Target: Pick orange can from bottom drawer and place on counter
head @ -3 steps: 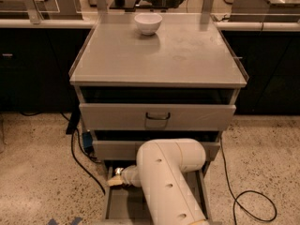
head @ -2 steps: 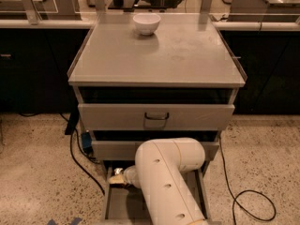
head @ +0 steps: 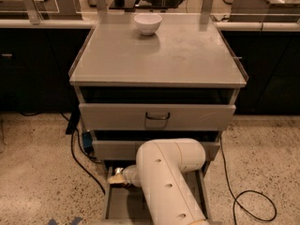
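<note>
Orange can (head: 116,176) shows as a small gold-orange shape low at the left side of the bottom drawer (head: 108,201), close to that drawer's left wall and just below the front of the middle drawer (head: 111,149). The gripper (head: 123,176) is right beside it at the tip of the arm, pointing left into the pulled-out drawer. It is largely hidden behind the arm, so I cannot tell how far open it is or whether it has hold of the can. The thick cream arm (head: 171,182) reaches up from the lower edge and covers most of the drawer floor. Above, the top drawer (head: 197,117), with its dark pull handle, stands a little way out. The counter (head: 178,55) on top of the cabinet bears only a white bowl (head: 147,23) near its far edge. A black cable (head: 253,205) loops on the speckled floor to the right of the cabinet.
</note>
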Robot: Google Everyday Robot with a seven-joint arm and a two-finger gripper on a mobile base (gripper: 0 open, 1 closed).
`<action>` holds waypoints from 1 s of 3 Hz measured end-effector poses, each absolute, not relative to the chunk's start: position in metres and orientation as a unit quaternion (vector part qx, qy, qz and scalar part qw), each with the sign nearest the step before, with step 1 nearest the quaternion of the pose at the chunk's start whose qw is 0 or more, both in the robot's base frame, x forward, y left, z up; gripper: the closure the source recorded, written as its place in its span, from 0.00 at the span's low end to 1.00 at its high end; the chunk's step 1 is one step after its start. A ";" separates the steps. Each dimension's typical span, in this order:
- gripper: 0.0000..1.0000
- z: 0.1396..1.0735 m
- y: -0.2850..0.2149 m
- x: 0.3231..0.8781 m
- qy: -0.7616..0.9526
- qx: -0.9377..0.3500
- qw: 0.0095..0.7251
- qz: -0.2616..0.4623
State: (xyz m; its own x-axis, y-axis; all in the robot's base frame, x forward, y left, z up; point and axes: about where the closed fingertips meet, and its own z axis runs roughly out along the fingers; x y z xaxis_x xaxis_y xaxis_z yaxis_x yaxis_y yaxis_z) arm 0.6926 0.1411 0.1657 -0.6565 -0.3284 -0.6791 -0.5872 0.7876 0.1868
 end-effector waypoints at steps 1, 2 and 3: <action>0.00 0.169 0.138 0.694 0.891 -0.270 0.319 0.177; 0.00 0.163 0.106 0.691 0.909 -0.240 0.308 0.144; 0.00 0.163 0.106 0.691 0.909 -0.240 0.308 0.144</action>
State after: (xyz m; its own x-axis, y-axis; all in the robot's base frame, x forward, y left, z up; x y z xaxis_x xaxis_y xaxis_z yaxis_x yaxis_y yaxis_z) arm 0.6909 0.1056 0.1630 -0.6951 -0.3473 -0.6295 -0.5250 0.8434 0.1143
